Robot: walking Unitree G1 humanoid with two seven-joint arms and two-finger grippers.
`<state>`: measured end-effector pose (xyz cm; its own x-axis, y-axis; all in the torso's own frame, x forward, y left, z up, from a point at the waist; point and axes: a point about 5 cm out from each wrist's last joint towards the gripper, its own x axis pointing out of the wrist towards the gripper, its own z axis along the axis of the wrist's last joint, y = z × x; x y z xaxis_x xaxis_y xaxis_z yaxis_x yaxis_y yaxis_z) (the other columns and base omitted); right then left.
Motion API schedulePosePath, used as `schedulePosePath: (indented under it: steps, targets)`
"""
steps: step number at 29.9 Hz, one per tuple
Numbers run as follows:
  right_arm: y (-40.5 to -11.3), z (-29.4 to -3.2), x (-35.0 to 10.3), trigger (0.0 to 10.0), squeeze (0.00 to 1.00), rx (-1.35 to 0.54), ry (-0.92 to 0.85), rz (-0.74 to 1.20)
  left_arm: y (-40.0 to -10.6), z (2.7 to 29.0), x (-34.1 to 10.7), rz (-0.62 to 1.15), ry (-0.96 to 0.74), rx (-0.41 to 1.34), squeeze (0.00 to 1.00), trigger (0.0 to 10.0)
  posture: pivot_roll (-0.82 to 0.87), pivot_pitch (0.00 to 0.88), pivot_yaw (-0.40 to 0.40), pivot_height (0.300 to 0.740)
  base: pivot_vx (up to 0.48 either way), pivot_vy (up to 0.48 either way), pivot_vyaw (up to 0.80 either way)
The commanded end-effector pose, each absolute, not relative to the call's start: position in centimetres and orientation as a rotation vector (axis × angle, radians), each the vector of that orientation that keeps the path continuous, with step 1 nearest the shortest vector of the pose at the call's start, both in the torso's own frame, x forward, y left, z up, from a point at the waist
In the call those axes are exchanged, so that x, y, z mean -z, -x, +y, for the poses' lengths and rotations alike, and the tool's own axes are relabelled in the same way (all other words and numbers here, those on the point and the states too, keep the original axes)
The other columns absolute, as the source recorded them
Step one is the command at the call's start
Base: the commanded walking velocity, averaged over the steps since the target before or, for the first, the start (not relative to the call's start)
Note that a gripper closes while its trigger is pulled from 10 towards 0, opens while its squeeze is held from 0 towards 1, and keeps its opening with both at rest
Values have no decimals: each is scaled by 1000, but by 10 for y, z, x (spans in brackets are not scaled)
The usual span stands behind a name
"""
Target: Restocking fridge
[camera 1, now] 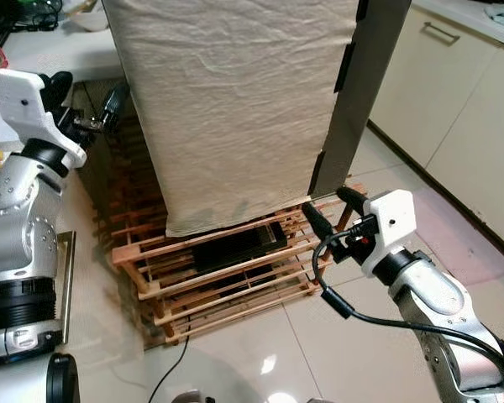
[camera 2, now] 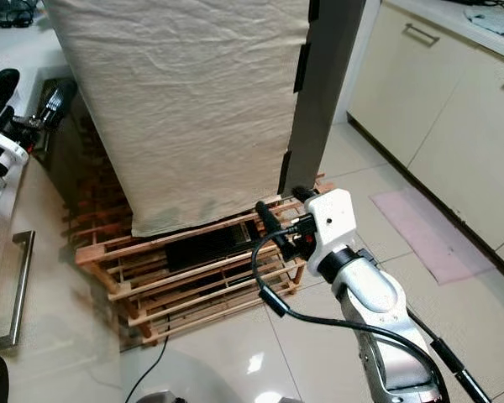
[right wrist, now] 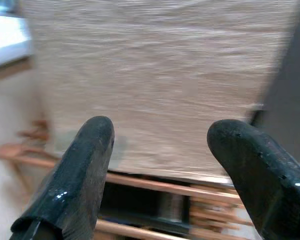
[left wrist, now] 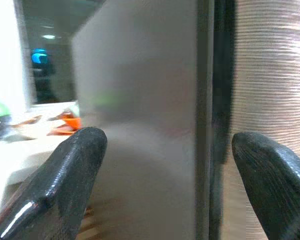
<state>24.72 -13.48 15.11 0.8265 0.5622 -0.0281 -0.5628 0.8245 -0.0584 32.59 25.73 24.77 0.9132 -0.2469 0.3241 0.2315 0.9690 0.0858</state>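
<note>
The fridge is a tall dark grey box draped in a beige cloth, standing on stacked wooden pallets. My left gripper is raised at the fridge's left side, open and holding nothing. In the left wrist view its fingers frame the grey side panel and the cloth edge. My right gripper is low at the fridge's front right bottom corner, open and empty. The right wrist view shows its fingers facing the cloth's lower hem and the pallet slats.
A flat black item lies inside the top pallet. Cream cabinets line the right wall, with a pink mat on the glossy tile floor. A white counter stands behind on the left. A metal bar handle sits by my left side.
</note>
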Motion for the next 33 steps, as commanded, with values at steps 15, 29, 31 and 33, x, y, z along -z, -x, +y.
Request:
schedulePosePath:
  steps: [15,29,31,33]
  targets:
    - [-235,-127,-165,10000,0,-819,-14,21,-339,247,-242,-256,3,562,0,10000,-3,0,-11,740,0,0,0]
    - [-231,-110,-172,10000,0,-906,-46,-19,-358,249,-246,-269,-78,495,0,10000,6,0,-12,740,0,0,0]
    - [-230,-110,-172,10000,0,-914,-47,-15,-359,247,-248,-276,-67,514,0,10000,6,0,-11,740,0,0,0]
    - [-229,-110,-171,10000,0,-918,-47,-11,-359,243,-248,-280,-54,554,0,10000,6,0,-11,740,0,0,0]
